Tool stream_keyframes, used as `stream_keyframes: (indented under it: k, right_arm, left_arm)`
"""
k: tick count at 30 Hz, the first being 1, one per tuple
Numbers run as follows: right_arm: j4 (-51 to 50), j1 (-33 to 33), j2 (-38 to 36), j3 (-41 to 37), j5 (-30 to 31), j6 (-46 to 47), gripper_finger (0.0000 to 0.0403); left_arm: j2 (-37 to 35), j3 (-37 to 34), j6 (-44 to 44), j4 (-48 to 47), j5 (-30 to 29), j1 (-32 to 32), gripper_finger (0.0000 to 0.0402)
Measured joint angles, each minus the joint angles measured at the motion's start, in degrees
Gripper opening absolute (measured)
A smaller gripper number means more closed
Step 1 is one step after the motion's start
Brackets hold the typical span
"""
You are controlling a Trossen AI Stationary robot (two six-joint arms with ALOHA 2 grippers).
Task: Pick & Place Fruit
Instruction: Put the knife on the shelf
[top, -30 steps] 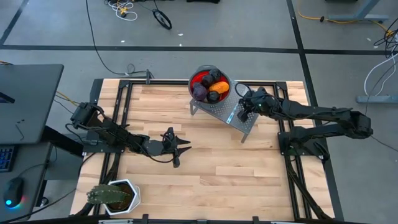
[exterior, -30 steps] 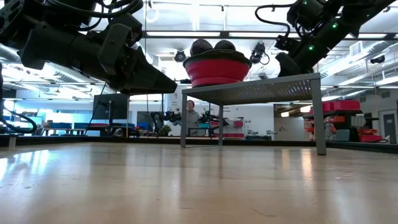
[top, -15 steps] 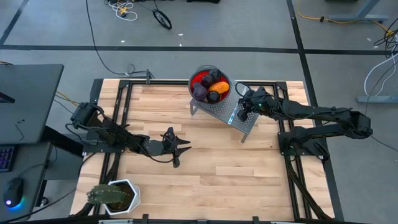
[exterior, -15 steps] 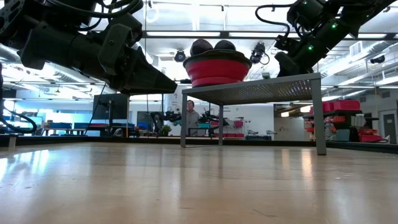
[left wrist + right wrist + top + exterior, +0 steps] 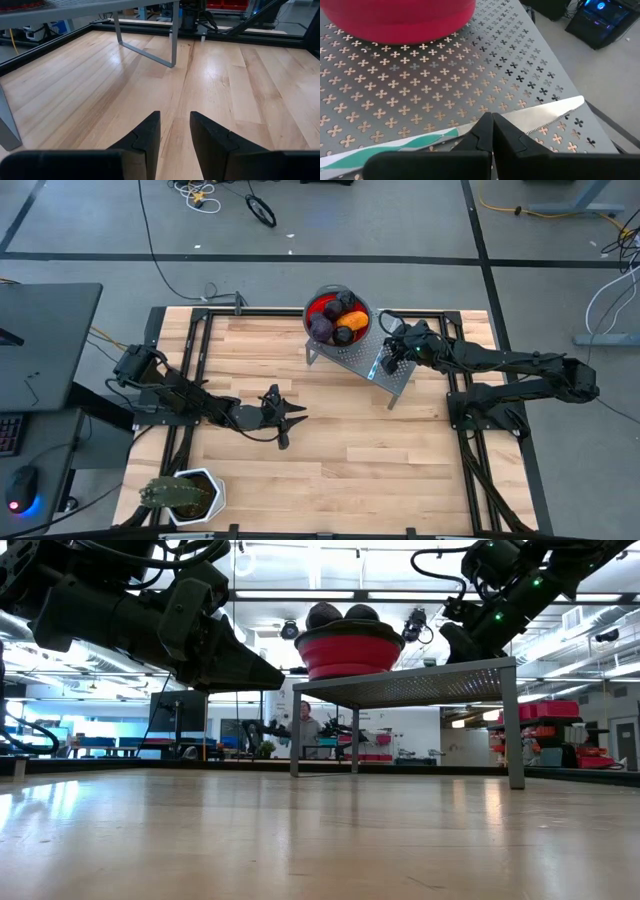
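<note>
Several toy fruits, dark purple (image 5: 321, 328) and orange (image 5: 343, 335), lie in a red bowl (image 5: 313, 306). The bowl stands on a perforated metal stand (image 5: 360, 357) at the table's far middle. My right gripper (image 5: 393, 356) is shut and hovers at the stand's right end, over a silver-and-teal knife (image 5: 547, 116) that lies flat on the shelf. My left gripper (image 5: 174, 125) is open and holds nothing. It hangs low over the bare wood left of the table's middle (image 5: 292, 416), well short of the stand. My right gripper's shut fingertips (image 5: 485, 125) stand over the knife where its teal handle (image 5: 427, 138) meets the blade. They slant down from the table's right side and lie across the knife. Whether they touch it I cannot tell.
A spiky green plant in a white pot (image 5: 182, 496) stands at the near left corner. The stand's legs (image 5: 516, 730) rest on the wood at the far middle. Black frame rails (image 5: 190, 370) run along the table's sides. Bare wood lies between the arms.
</note>
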Motion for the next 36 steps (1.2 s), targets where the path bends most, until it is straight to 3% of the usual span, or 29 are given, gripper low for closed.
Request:
stream_keyframes:
  k: [11, 20, 26, 36]
  right_arm:
    - [2.67, 1.64, -2.45, -0.04, -2.01, -1.09, 0.0005]
    - [-5.95, 4.11, -4.61, -0.04, -2.32, 1.82, 0.0005]
    - [-1.38, 5.71, -4.44, -1.02, -5.61, 3.04, 0.0005]
    - [-1.33, 6.21, -4.42, -1.84, -5.04, 3.69, 0.0005]
  left_arm:
    - [0.00, 0.00, 0.02, -0.43, -0.06, 0.00, 0.0113]
    - [0.00, 0.00, -0.24, -0.81, -0.14, -0.02, 0.0113]
    - [0.00, 0.00, -0.37, -0.76, -0.20, 0.00, 0.0113]
    - [0.00, 0.00, -0.42, -0.76, -0.22, 0.00, 0.0113]
